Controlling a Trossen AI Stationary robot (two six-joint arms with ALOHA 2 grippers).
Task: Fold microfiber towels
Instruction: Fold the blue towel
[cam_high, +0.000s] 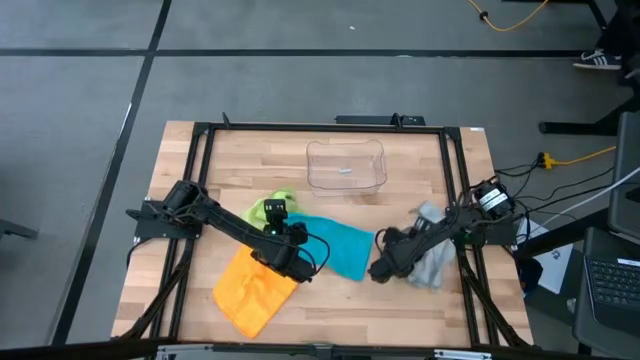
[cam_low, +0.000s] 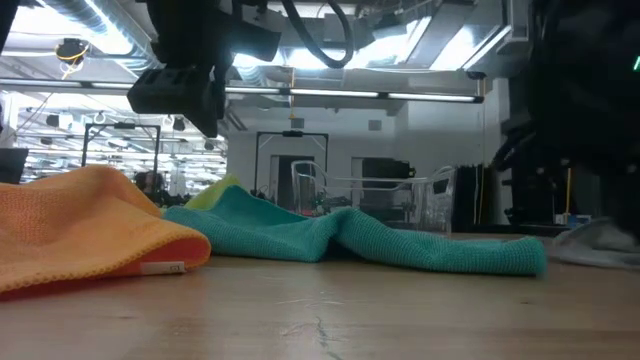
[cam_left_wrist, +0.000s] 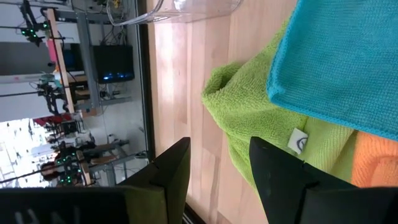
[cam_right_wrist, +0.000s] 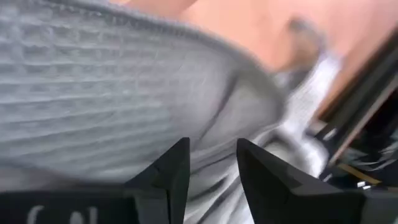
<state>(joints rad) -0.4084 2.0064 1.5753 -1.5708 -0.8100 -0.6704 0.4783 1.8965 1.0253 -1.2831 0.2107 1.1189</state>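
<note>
The orange towel (cam_high: 255, 292) lies near the front, with my left gripper (cam_high: 297, 266) part open and raised beyond it, over the lime green towel; the low view (cam_low: 205, 110) shows the gripper clear of the cloth. The teal towel (cam_high: 338, 246) lies rumpled at the centre, its edge (cam_left_wrist: 323, 93) over the lime green towel (cam_high: 276, 208). The pale grey-blue towel (cam_high: 432, 258) lies bunched at the right under my right arm. My right gripper (cam_high: 379, 269) is low at its left edge, fingers apart (cam_right_wrist: 212, 152), with the grey cloth (cam_right_wrist: 112, 93) close before them. My right gripper's fingers stand apart right at the grey-blue towel (cam_right_wrist: 211, 118), coming down at it from the table's right. I cannot tell whether they touch the cloth. My left gripper touches nothing.
A clear plastic bin (cam_high: 346, 165) stands at the far centre of the table. A black frame (cam_high: 200, 150) runs round the tabletop. Bare wood (cam_high: 400, 320) shows along the near edge and at the far left.
</note>
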